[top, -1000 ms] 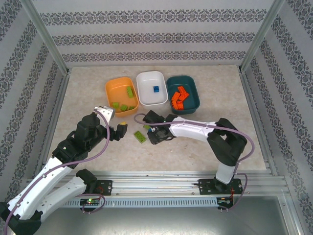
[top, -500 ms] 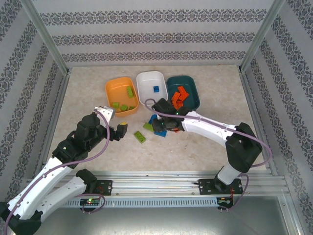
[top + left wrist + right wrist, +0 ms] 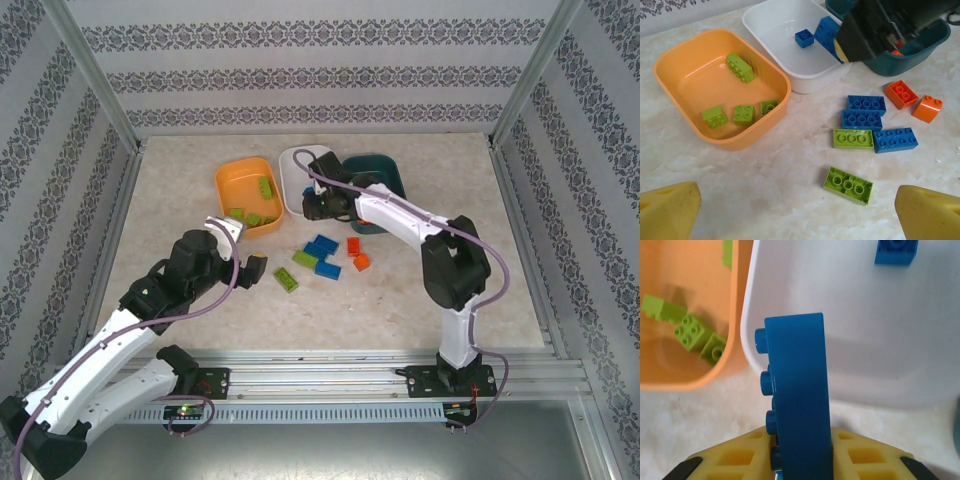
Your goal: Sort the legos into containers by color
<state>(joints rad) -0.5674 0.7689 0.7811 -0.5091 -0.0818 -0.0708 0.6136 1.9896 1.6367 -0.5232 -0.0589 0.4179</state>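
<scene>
Left arm (image 3: 130, 320) bent, left gripper (image 3: 799, 210) spread wide, right arm (image 3: 400, 215) extended, right gripper (image 3: 318, 205) pinching blue lego (image 3: 797, 390)

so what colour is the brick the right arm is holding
Blue. The brick shows best in the right wrist view, pinched between the yellow fingers.

The orange tub (image 3: 747, 141) and white tub (image 3: 815, 82) are smooth, glossy plastic; the blue brick (image 3: 802, 390) looks shiny, the table (image 3: 790, 165) matt.

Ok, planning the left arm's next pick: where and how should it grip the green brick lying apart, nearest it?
Grip the green brick across its long sides, from straight above. It lies flat, studs down, nothing touching it, so both long sides are bare, and the open left gripper looks wide enough.
</scene>
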